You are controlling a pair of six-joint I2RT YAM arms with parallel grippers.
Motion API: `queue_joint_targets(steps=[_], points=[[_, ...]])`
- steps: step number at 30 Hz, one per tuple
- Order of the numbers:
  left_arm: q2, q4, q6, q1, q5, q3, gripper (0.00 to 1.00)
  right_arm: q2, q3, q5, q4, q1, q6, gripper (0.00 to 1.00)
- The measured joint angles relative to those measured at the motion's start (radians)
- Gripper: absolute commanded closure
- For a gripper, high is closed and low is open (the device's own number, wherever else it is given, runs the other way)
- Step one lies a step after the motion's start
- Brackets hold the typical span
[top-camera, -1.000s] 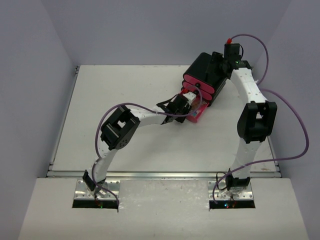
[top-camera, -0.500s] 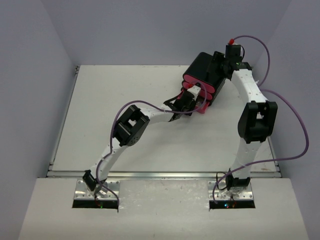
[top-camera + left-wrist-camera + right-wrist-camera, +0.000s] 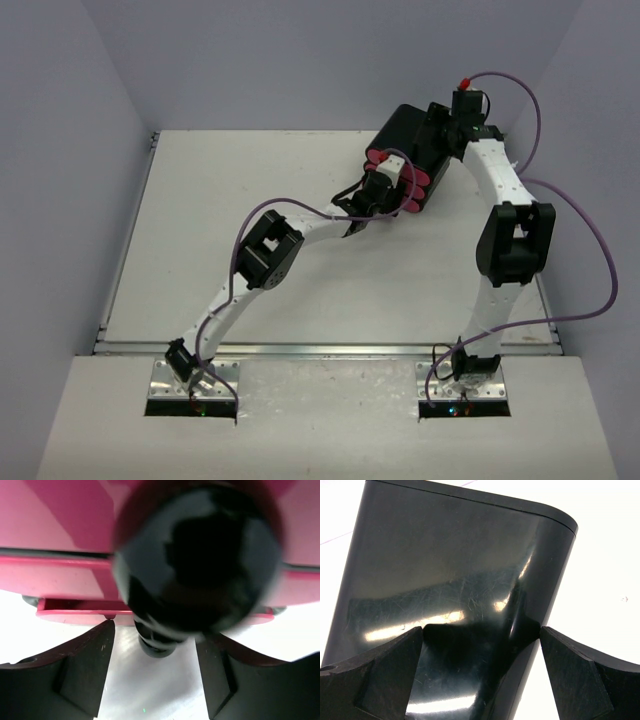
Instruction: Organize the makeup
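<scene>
My left claw (image 3: 154, 632) is released, its fingers apart on either side of the black knob (image 3: 200, 555) of a pink drawer (image 3: 55, 525). My right claw (image 3: 481, 630) is released too, spread wide against the black box (image 3: 455, 555) on the counter (image 3: 220, 200). The makeup is out of sight.

Pale matte table (image 3: 250, 200), squarish, with faint soft shadows on its top. Sits under even, diffuse light. Behind the table, a plain lavender-grey back wall (image 3: 320, 60). To either side of the table, walls of the same colour: left wall (image 3: 60, 180), right wall (image 3: 600, 120) — closing in like a booth. Along the table's near edge, a metal rail (image 3: 330, 349). In front of the table, an off-white ledge (image 3: 330, 430).
</scene>
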Motion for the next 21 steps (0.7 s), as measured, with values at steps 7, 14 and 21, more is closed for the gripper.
queue_joint_targets(steps=[7,14,21], points=[[0.036,0.002,-0.001,0.006,-0.011,0.037,0.24,0.000,-0.004,-0.002,0.010,0.000,0.000,0.05],[0.036,0.002,0.000,0.006,-0.013,0.037,0.20,0.000,-0.005,-0.003,0.011,0.000,0.000,0.05],[-0.005,0.019,0.005,0.006,0.011,-0.064,0.19,-0.001,-0.005,-0.003,0.011,0.000,0.000,0.05]])
